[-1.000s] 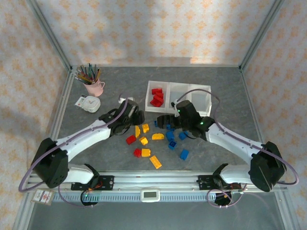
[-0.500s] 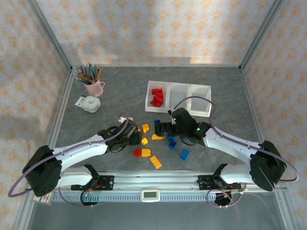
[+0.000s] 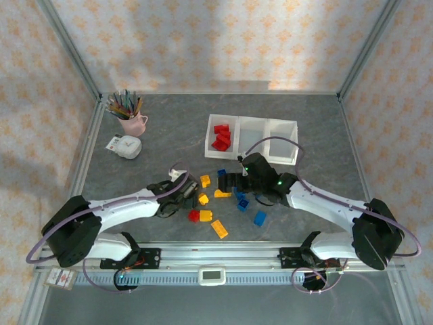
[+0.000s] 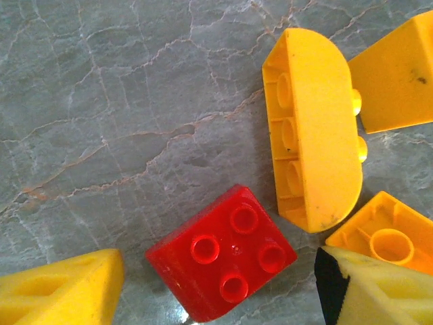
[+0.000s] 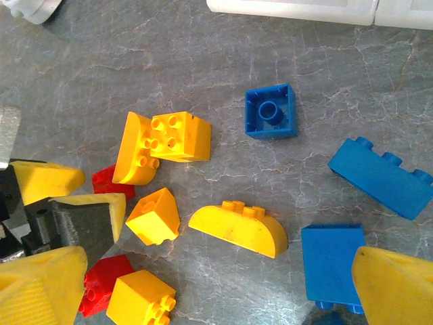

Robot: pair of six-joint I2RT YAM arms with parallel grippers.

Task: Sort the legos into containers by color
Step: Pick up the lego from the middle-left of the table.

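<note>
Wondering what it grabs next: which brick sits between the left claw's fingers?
The red four-stud brick, studs up, between the left gripper's pads; neighbouring bricks are yellow.

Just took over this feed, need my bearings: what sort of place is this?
Probably a robot test booth, not a home: patterned wall panels set in a metal frame, a grey stone-look table, and a mounting rail along its near edge.
</note>
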